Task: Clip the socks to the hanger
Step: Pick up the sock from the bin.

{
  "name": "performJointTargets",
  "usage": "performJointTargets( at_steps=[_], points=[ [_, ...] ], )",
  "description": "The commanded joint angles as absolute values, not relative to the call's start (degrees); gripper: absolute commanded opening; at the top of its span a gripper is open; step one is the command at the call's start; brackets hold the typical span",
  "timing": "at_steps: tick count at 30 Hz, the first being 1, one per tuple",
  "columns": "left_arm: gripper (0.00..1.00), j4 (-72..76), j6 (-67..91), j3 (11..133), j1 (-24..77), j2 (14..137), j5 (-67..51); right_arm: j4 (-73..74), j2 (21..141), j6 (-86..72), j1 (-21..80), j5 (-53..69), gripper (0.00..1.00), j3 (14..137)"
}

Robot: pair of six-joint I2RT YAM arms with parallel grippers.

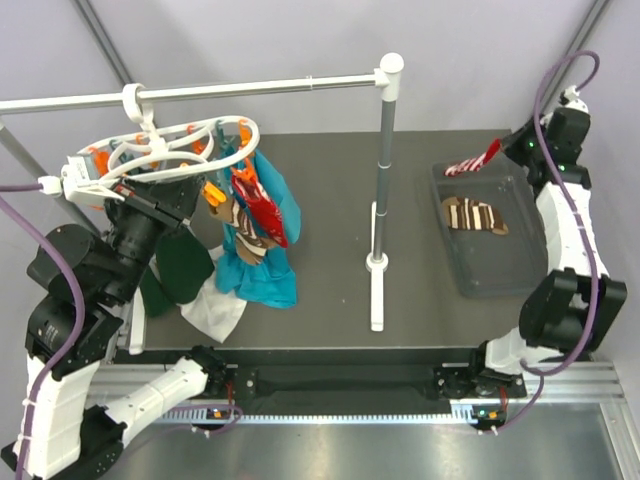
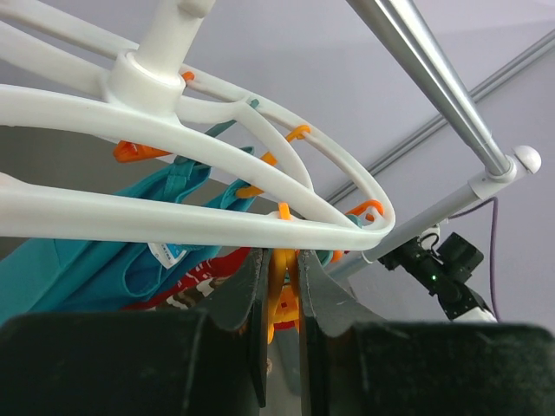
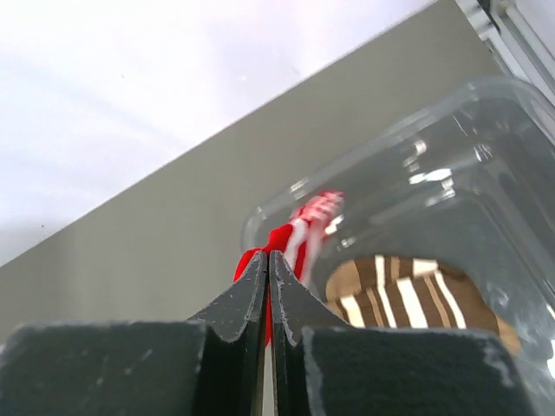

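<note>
The hanger hangs from the rail over the table's far left corner. A clipped red sock and a clipped brown sock dangle from it beside a teal garment. The left gripper is clamped on an orange clothespin under the ring. Near the far right corner, the right gripper pinches a lifted red sock over the far rim of the tray. A loose brown sock lies inside.
</note>
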State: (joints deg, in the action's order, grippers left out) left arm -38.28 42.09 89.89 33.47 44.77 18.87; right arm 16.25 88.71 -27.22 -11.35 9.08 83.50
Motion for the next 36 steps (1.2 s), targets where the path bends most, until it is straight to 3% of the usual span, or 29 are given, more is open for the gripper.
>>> performJointTargets(
  at_steps=[1, 7, 8, 11, 14, 18, 22, 29, 36],
  points=[
    [0.00, -38.0, 41.8, 89.5, 33.5, 44.0, 18.5, 17.1, 85.3, -28.3, -12.7, 12.8, 0.00, 78.9],
    [0.00, -38.8, 41.3, 89.0, 33.5, 42.6, 18.8, 24.1, 79.5, -24.4, -16.7, 0.7, 0.05, 64.4],
    [0.00, -39.2, 41.3, 89.0, 33.5, 42.6, 18.5, 24.7, 78.1, -23.7, -17.2, -3.6, 0.16, 62.8],
    [0.00, -40.3, 41.0, 89.6, 33.5, 43.2, 17.8, 25.8, 75.5, -20.4, -17.8, -10.7, 0.33, 58.5],
    [0.00, -40.6, 40.9, 89.7, 33.5, 43.6, 17.5, 24.3, 74.1, -18.6, -16.9, -10.4, 0.39, 58.7],
    [0.00, -38.9, 41.0, 89.1, 33.5, 43.3, 17.5, 20.4, 79.3, -17.1, -11.4, -5.0, 0.40, 64.2],
    [0.00, -38.3, 41.3, 88.6, 33.5, 43.3, 17.4, 18.2, 92.4, -16.6, -4.8, -1.7, 0.41, 72.2],
    [0.00, -39.6, 41.5, 89.5, 33.5, 43.6, 18.8, 19.4, 108.3, -16.2, -1.8, -1.9, 0.44, 86.3],
    [0.00, -39.5, 41.7, 89.1, 33.4, 44.1, 19.2, 19.9, 115.8, -16.0, -0.4, -3.0, 0.41, 90.4]
  ],
)
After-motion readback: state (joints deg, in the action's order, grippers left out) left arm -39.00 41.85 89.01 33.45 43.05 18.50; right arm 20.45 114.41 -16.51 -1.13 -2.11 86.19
